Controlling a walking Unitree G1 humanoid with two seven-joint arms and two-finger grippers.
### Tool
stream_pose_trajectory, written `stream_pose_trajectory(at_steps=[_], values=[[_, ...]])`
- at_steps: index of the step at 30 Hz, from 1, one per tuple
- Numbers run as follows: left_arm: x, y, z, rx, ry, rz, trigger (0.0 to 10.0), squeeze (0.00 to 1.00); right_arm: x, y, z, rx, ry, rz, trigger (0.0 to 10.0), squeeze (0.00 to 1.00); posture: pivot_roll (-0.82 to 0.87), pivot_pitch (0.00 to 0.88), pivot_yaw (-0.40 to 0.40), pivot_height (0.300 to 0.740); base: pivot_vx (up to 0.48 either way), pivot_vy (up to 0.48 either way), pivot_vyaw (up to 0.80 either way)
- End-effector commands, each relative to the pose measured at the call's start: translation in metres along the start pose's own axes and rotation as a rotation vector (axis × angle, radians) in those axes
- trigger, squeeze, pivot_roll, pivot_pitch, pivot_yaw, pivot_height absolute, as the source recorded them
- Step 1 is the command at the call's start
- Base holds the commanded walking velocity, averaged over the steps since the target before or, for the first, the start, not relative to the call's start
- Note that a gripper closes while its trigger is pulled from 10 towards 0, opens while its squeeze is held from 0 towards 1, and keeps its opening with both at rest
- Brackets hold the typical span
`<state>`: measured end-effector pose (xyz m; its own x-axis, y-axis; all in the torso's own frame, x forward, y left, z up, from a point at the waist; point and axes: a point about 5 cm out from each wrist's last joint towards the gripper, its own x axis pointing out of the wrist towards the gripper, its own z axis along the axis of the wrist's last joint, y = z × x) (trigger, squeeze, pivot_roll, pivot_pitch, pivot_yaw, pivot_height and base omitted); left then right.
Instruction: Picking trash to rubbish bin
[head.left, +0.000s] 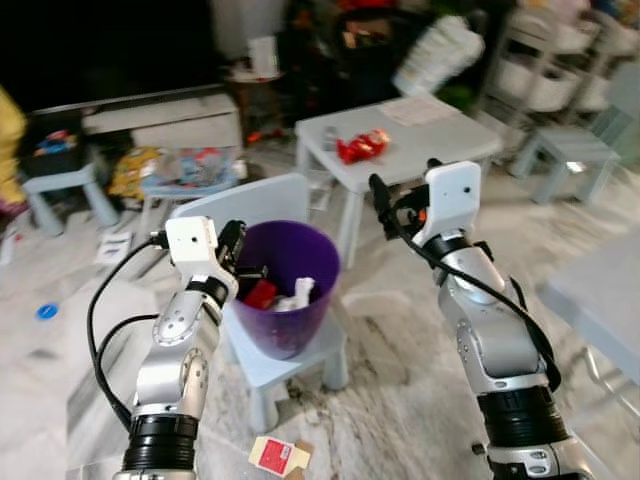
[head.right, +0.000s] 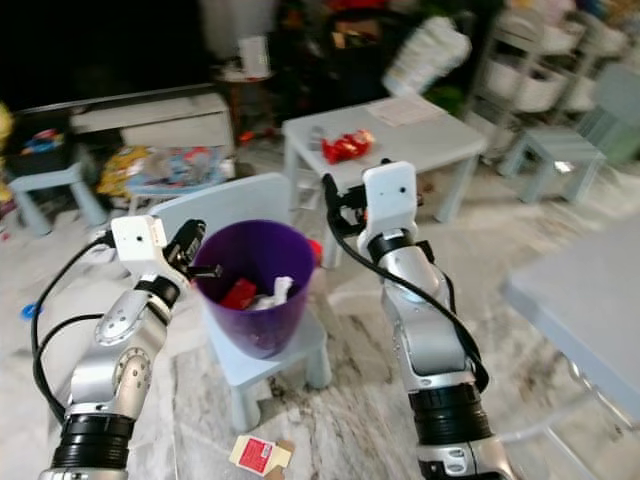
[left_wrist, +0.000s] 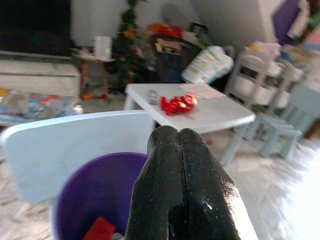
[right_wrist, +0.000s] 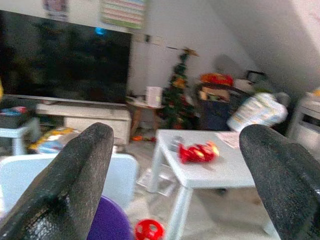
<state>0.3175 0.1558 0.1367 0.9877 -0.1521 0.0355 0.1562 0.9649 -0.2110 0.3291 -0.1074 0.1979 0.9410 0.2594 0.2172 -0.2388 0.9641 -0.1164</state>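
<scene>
**Both arms raised beside the purple bin**

The left gripper (left_wrist: 181, 145) hovers at the near left rim of the round, smooth purple plastic rubbish bin (head.left: 285, 290), its two glossy black fingers pressed flat together with nothing between them. The bin stands on the seat of a small pale-blue plastic chair (head.left: 250, 205) and already holds a red scrap (head.left: 261, 293) and a crumpled white piece (head.left: 298, 295). On the marbled stone floor just in front of the chair lies a flat cardboard packet with a red label (head.left: 278, 455). Right of the bin, the right gripper (right_wrist: 175, 165) is held up in the air, its rough-textured black fingers spread wide and empty. Beyond it stands a low square pale-grey table (head.left: 440, 140) with a shiny, crinkled red wrapper (head.left: 362, 146) lying on its top, well apart from the bin.
</scene>
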Motion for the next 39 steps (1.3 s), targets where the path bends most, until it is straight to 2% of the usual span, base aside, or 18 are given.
stream_pose_trajectory(at_steps=[1,36,39], values=[[0.0023,-0.0055,0.0026,-0.005,-0.007,-0.012,10.0,0.0,0.0003,-0.0056,0.0032,-0.009,-0.007,-0.017,10.0,0.0,-0.03,0.0,-0.011,0.74,0.0,0.0,-0.79],[0.0052,0.0021,0.0051,-0.023,-0.01,0.029,10.0,0.0,0.0014,-0.006,0.0041,-0.009,-0.009,-0.016,10.0,0.0,-0.03,0.0,-0.013,0.74,0.0,0.0,-0.79],[0.0055,0.0032,0.0053,-0.025,-0.009,0.034,10.0,0.0,0.0013,-0.0061,0.0042,-0.007,-0.01,-0.017,10.0,0.0,-0.04,0.0,-0.012,0.74,0.0,0.0,-0.23]])
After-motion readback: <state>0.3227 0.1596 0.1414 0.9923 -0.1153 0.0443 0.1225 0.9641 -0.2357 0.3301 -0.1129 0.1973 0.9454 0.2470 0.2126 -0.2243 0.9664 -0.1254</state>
